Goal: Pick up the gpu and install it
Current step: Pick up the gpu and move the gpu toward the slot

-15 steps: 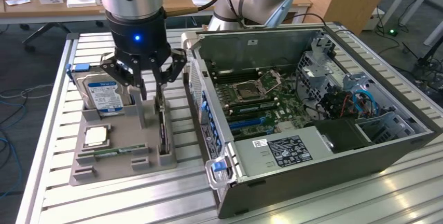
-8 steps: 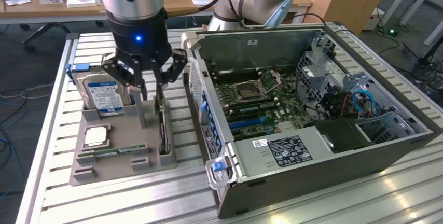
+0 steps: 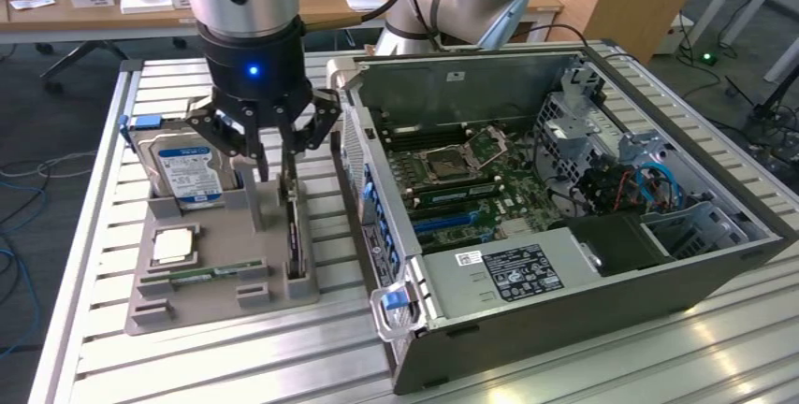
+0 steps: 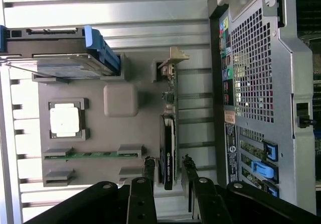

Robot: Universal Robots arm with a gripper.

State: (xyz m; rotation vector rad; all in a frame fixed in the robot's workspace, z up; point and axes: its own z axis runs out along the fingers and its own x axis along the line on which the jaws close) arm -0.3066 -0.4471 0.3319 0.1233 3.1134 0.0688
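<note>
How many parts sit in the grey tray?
4: silver hard drive upright at one end; pale square processor flat, green memory stick on edge; black gpu on edge beside the case.

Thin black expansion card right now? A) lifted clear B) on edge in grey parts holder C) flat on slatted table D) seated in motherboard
B: the thin black gpu card stands on edge in the grey plastic holder, the open gripper straddling it.
</note>
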